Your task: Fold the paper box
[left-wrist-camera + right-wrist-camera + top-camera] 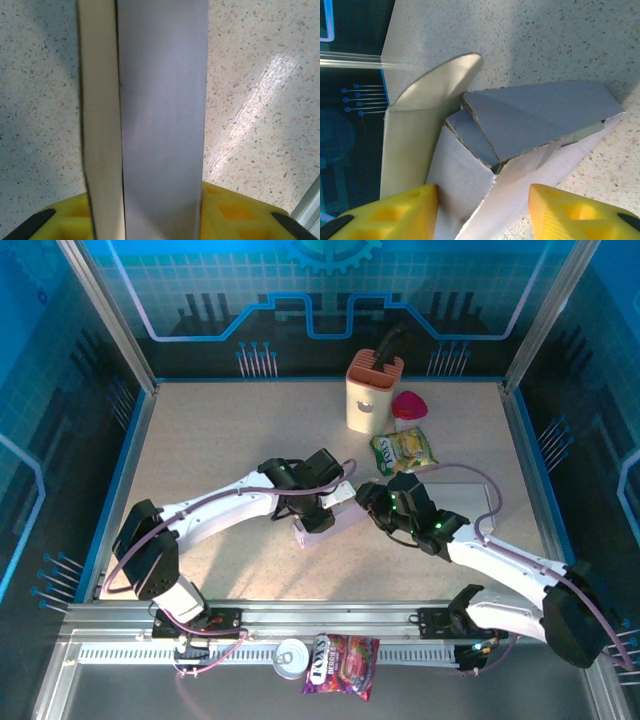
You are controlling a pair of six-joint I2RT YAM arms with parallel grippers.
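The paper box lies near the middle of the table, a little toward 6 o'clock. The two pincers meet over it. The left gripper reaches in from 8 o'clock and sits on the box's 11 o'clock side. The right gripper comes from 4 o'clock and stands just beside the box at its 2 o'clock.

In the left wrist view, a grey panel of the box with a cream inner face runs straight up from between the yellow fingers. The panel fills the whole space between them and no gap shows on either side. Whether the fingers press on it or only flank it cannot be told.

In the right wrist view, the jaws stand moderately wide and straddle an unclosed end of the box. A rounded cream flap rises toward 11 o'clock above the left finger. Two grey flaps overlap at the centre. A white panel slants down between the fingers, with bare table showing between it and the right finger.

From the box, a cream holder stands at 12 to 1 o'clock, well apart. A snack bag lies nearer at 1 o'clock. A can and a candy packet rest on the rail at 6 o'clock.
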